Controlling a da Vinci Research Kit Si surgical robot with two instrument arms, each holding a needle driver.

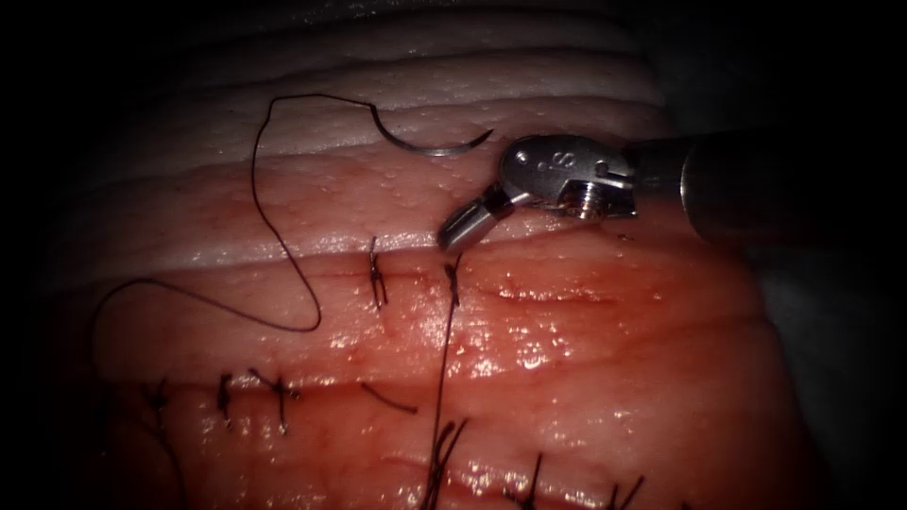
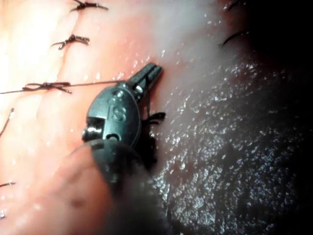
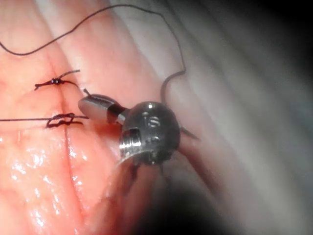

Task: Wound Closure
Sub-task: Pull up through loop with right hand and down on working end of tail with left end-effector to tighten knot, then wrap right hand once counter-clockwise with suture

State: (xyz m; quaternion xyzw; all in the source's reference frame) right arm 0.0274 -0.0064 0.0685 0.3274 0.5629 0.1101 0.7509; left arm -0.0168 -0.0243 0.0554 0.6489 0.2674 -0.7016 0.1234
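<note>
Two tools, neither holds the needle (image 1: 436, 147). It lies loose on the pale tissue (image 1: 586, 378), not in it, near the right tool (image 1: 463, 227), thread (image 1: 283, 247) trailing off its blunt end. R jaws closed on a short thread tail, tip just beside a knot (image 1: 453, 275). Left tool (image 2: 149, 76): jaws closed; a taut strand reaches them, possibly gripped, can't tell.

Tissue (image 1: 586, 359), sutured cut; on it: curved needle (image 1: 430, 144) lying free, loose thread (image 1: 283, 246), red fluid (image 1: 529, 349).
</note>
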